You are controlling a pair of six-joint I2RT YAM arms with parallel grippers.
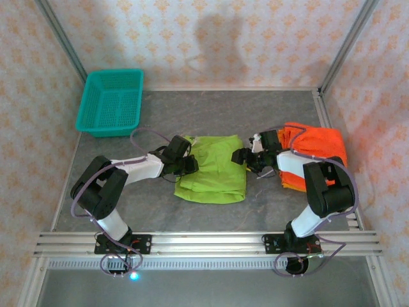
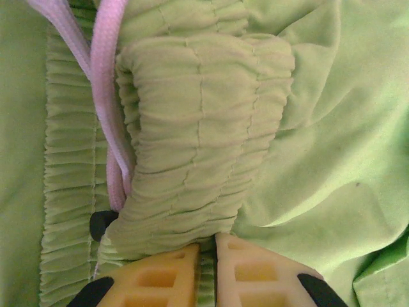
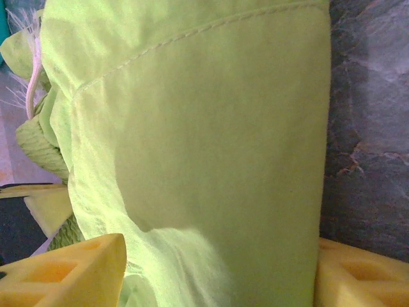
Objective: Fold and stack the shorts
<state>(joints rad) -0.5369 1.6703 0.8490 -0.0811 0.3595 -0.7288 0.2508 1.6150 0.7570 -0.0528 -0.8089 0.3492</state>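
The lime green shorts (image 1: 214, 169) lie in the middle of the table, partly folded. My left gripper (image 1: 188, 165) is at their left edge. In the left wrist view it (image 2: 208, 268) is shut on a bunched fold of the gathered waistband (image 2: 198, 128), with a pink drawstring (image 2: 105, 77) hanging beside it. My right gripper (image 1: 241, 157) is at the right edge of the green shorts. In the right wrist view it (image 3: 217, 275) stands open, with the smooth green fabric (image 3: 204, 147) lying between its wide-apart fingers. Bright orange shorts (image 1: 316, 150) lie in a pile at the right, partly hidden by the right arm.
A teal mesh basket (image 1: 112, 101) stands at the back left corner. The table is dark grey marble (image 1: 211, 112), with metal posts at the back corners and a rail along the near edge (image 1: 204, 242).
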